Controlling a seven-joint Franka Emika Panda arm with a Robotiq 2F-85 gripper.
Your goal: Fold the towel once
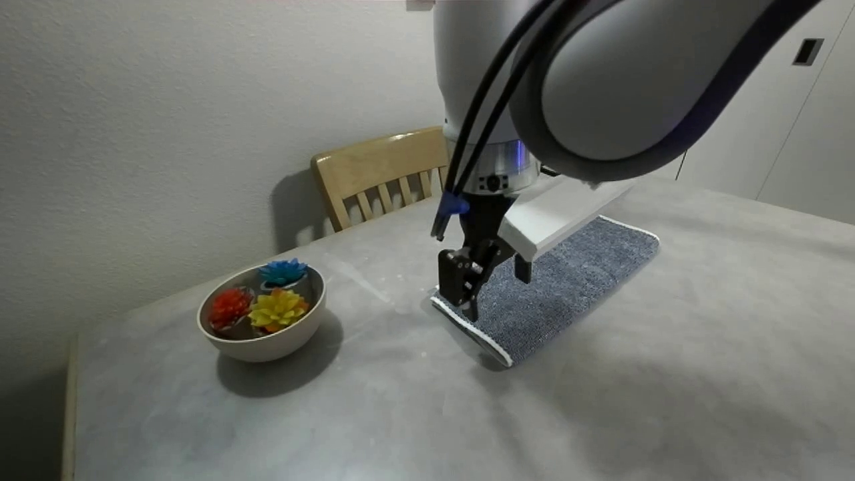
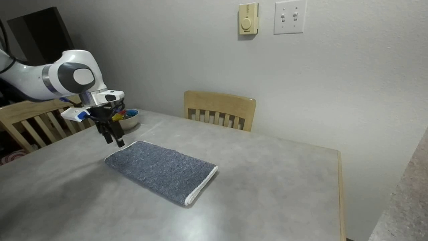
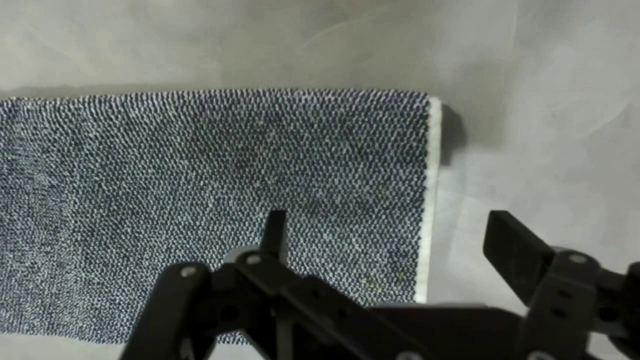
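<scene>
Towel [image 2: 157,174] lies spread on the table [image 2: 284,187], in an exterior view running lengthwise from ten to four o'clock. White trim [image 2: 201,185] at the four o'clock end looks layered. Gripper [image 2: 114,142] released, jaws spread wide, over the ten o'clock end. Room there: broad free tabletop from towel out to the wooden edge [image 2: 340,190] at three o'clock; chair [image 2: 219,99] just past the far edge, between one and two.

Wrist view: jaws straddle the near trim, one finger [image 3: 275,235] over cloth, the other finger [image 3: 515,250] past the edge over tabletop. Whether fingertips touch cloth: no, held clear above it.

Bowl [image 1: 280,344] of red, blue and yellow flowers [image 1: 277,309] well apart from the towel, at nine o'clock in an exterior view.
</scene>
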